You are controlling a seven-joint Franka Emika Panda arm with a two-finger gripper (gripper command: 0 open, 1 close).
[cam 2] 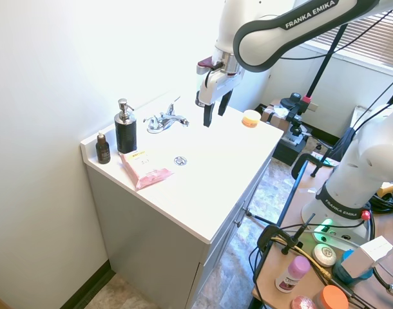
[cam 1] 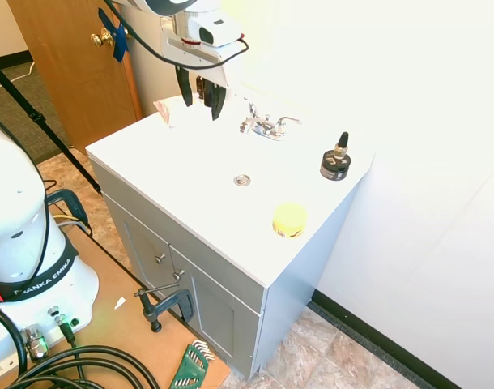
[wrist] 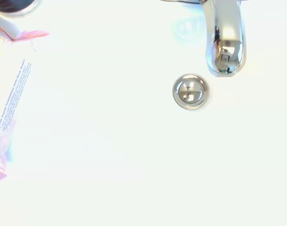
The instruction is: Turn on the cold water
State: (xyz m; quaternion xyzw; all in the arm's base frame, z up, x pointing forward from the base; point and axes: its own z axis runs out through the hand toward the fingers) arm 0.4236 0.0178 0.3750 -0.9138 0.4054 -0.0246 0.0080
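The chrome faucet [cam 1: 263, 126] stands at the back of the white vanity top [cam 1: 190, 182], and no cold water runs from its spout [wrist: 226, 44]. Its cold lever [cam 1: 289, 121], the slim one on the spout's right seen from the front, also shows in the second exterior view as the farther lever [cam 2: 176, 103]. The matching left lever [cam 1: 252, 110] is nearer my gripper [cam 1: 200, 96]. My gripper [cam 2: 214, 109] hangs open and empty above the basin, a short way off the faucet and touching nothing. In the wrist view the drain [wrist: 190, 91] lies just below the spout.
A black pump bottle [cam 2: 125, 131] and a small brown dropper bottle [cam 2: 103, 149] stand at the vanity's left end, by a pink packet [cam 2: 142, 169]. A black dropper jar [cam 1: 335, 161] and a yellow round thing [cam 1: 289, 220] sit at the right end. A wall runs behind the faucet.
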